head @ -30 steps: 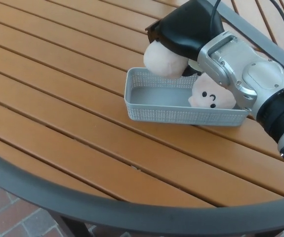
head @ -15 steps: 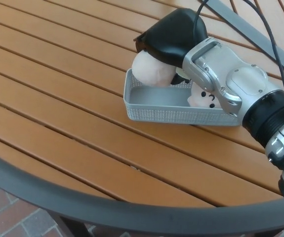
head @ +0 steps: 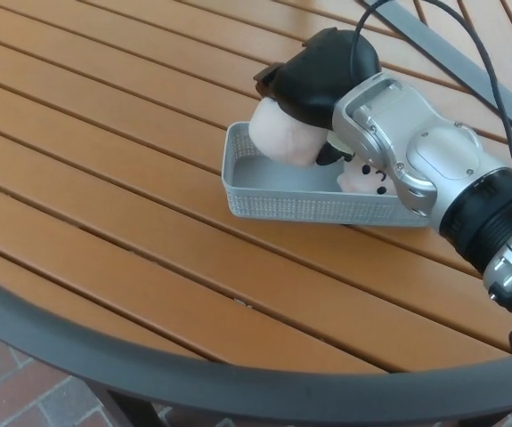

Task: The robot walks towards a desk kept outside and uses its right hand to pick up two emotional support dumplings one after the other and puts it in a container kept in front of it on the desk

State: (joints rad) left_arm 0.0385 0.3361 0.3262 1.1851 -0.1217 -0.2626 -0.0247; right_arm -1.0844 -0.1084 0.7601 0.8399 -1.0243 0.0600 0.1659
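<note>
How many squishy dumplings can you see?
2. One dumpling is held in the right hand over the grey basket; the other dumpling lies inside, partly hidden by the arm.

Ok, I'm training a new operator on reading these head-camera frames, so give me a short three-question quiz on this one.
1. True or false: the right hand holds a dumpling over the basket.
2. Where is the dumpling with a face?
A. On the table slats
B. In the basket's right end
C. In the left hand
3. Fill in: the table top is made of orange-brown ____.

Key: 1 true; 2 B; 3 slats.
</note>
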